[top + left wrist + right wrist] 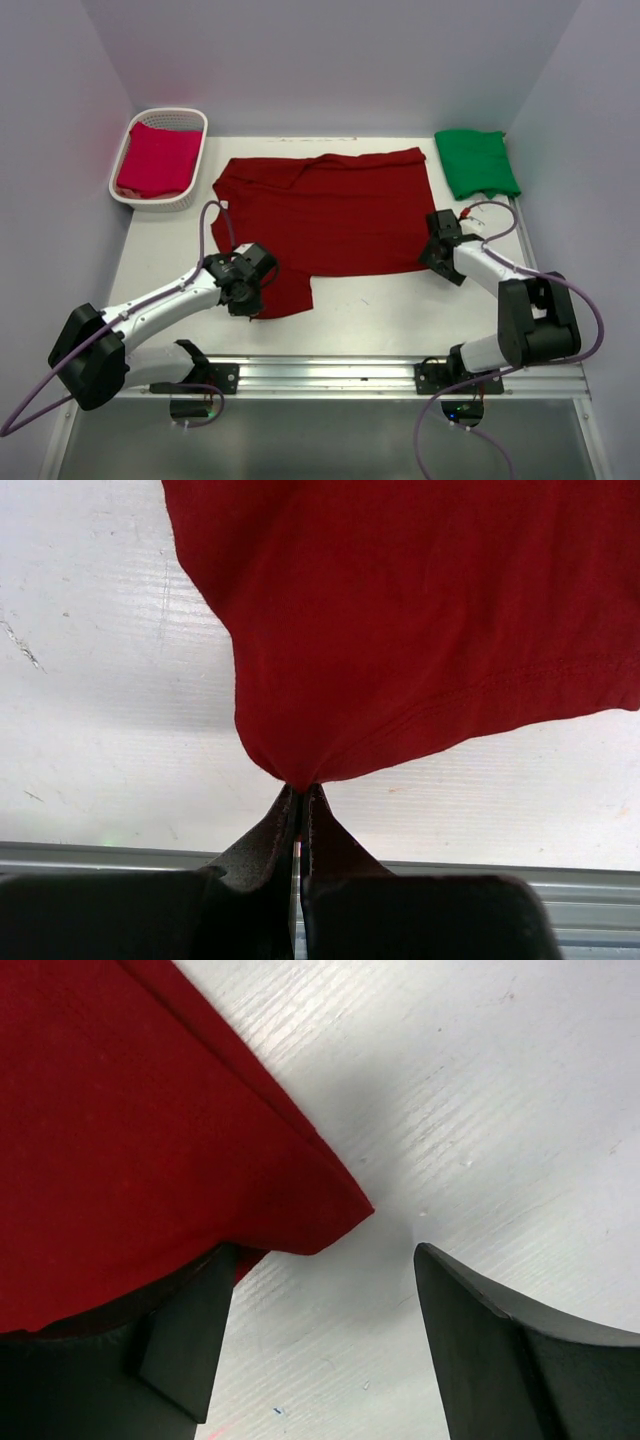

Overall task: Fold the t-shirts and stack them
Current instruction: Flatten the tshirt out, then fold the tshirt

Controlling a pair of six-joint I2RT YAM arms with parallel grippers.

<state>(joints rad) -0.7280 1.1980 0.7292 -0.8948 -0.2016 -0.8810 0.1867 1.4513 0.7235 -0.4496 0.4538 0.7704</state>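
From above, we see the maroon t-shirt (pixel 330 220) spread flat across the middle of the table (pixel 380 300), with its collar toward 9 o'clock. The green t-shirt (pixel 477 163) lies folded at 2 o'clock. The crimson t-shirt (pixel 158 160) sits folded inside the white basket (pixel 190 118) at 10 o'clock. The left gripper (pixel 258 300) is at the shirt's 7 o'clock corner, and the right gripper (pixel 432 262) is at its 4 o'clock corner.

On the left wrist camera, we see the left gripper with its jaws pressed together, pinching the very tip of a hemmed corner of the maroon t-shirt. The cloth fans out from the pinch toward 12 o'clock, over the white table.

On the right wrist camera, we see the right gripper with its jaws spread wide and holding nothing. A corner of the maroon t-shirt comes in from 10 o'clock. It drapes over the finger at 8 o'clock and stops short of the finger at 4 o'clock, with bare table between them
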